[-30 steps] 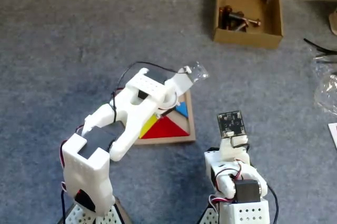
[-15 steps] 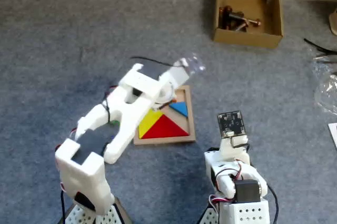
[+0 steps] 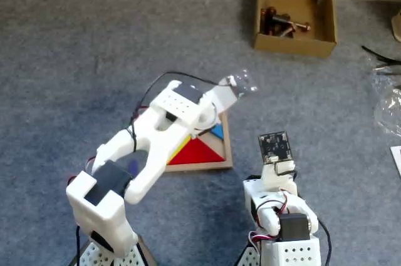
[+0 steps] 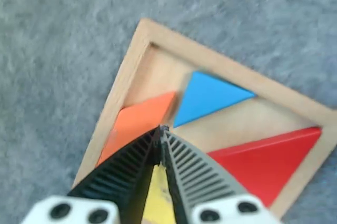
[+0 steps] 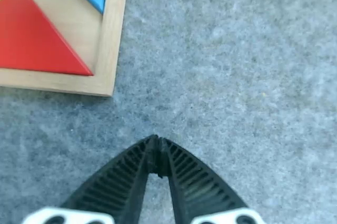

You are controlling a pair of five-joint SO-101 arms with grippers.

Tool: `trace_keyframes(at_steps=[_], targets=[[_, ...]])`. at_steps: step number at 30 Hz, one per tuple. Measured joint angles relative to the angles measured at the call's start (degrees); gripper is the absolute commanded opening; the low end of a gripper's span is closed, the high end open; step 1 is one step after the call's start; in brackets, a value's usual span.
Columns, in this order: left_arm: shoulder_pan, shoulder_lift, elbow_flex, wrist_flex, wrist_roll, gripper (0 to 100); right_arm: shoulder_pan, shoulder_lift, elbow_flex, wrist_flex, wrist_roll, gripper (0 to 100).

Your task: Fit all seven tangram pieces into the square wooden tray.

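A: Where do we find the left gripper [image 4: 159, 129] against the tray?

B: We see it right over the square wooden tray [image 4: 124, 76]. Its jaws are closed only at their tips, with nothing held between them. The tip sits where the orange piece [image 4: 139, 121], the yellow piece [image 4: 158, 197] and the blue triangle [image 4: 208, 95] come close together. Whether it touches the wood, we cannot tell.

A: And the rest of the tray?

B: We see the red triangle [image 4: 268, 155] lying against the rim on the other side of the yellow piece. Bare wood shows between it and the blue triangle.

A: How does the left arm [image 3: 156, 141] stand?

B: From the high view we see it stretched from its base at the near edge, running diagonally over the tray's left half.

A: What about the right gripper [image 5: 157, 153]?

B: We see its jaws closed too, and empty. They point down at the grey carpet [image 5: 237, 76] just beside the tray's near right corner, apart from the rim. The right arm [image 3: 279, 216] is folded up above its own base.

A: Anything farther off?

B: We see a cardboard box [image 3: 294, 15] at the far side, well apart from the tray, with a few small things inside.
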Motion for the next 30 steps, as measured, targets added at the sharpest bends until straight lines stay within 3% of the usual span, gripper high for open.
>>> trace_keyframes(at_steps=[5, 13, 30], targets=[[1.3, -0.1, 1.1, -2.0, 0.0, 1, 0.0, 0.0, 0.0, 0.0, 0.0, 0.5], [3.3, -0.7, 10.6, -13.5, 0.0, 1, 0.0, 0.0, 0.0, 0.0, 0.0, 0.5], [4.6, -1.5, 12.8, -14.9, -0.1, 1, 0.0, 0.0, 0.0, 0.0, 0.0, 0.5]])
